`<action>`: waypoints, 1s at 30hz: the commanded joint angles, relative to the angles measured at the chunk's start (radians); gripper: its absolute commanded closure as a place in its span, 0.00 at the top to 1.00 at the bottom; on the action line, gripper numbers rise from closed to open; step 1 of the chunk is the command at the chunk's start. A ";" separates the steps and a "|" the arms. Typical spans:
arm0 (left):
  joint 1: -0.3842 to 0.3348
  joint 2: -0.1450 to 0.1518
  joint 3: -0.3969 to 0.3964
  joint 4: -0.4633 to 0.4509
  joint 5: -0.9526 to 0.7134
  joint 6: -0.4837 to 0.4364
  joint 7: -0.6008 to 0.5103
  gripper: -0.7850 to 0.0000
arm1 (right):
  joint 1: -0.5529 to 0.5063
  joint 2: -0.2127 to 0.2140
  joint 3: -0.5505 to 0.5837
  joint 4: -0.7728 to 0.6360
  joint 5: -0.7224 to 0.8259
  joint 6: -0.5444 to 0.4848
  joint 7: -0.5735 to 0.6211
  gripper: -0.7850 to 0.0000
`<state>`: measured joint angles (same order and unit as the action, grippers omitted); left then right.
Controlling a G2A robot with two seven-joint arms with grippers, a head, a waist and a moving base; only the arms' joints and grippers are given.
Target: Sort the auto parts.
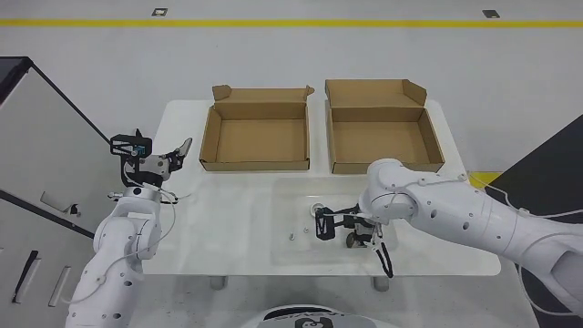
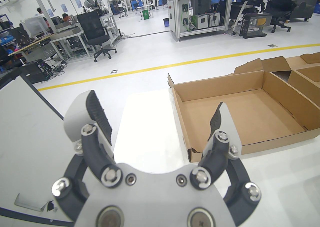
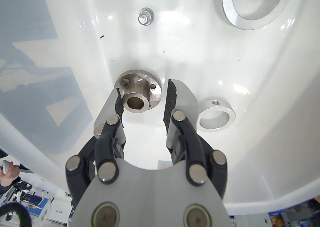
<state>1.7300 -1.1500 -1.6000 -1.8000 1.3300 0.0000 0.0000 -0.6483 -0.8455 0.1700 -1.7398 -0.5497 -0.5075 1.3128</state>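
Several metal auto parts lie in a white tray [image 3: 250, 67]: a flanged bushing [image 3: 150, 82], a large ring [image 3: 230, 12], a small collar ring [image 3: 215, 125] and a bolt [image 3: 145, 16]. My right gripper [image 3: 145, 87] is down in the tray [image 1: 291, 241] and open, its fingers on either side of the flanged bushing. One finger is at the bushing's hub, the other stands a little apart. My left gripper [image 2: 155, 99] is open and holds nothing, above the table's left end [image 1: 173, 157], beside the left cardboard box [image 2: 250, 112].
Two open, empty cardboard boxes stand at the back of the white table [image 1: 228, 237], the left box [image 1: 255, 141] and the right box [image 1: 383, 137]. A light grey panel [image 1: 55, 146] leans beside the table's left edge.
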 commanded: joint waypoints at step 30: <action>0.000 0.000 0.000 0.000 0.000 0.000 0.000 1.00 | -0.007 -0.012 0.000 0.008 -0.035 0.013 0.013 0.36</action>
<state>1.7300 -1.1500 -1.6000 -1.8000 1.3300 0.0000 0.0000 -0.6545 -0.8568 0.1700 -1.7322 -0.5844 -0.4948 1.3254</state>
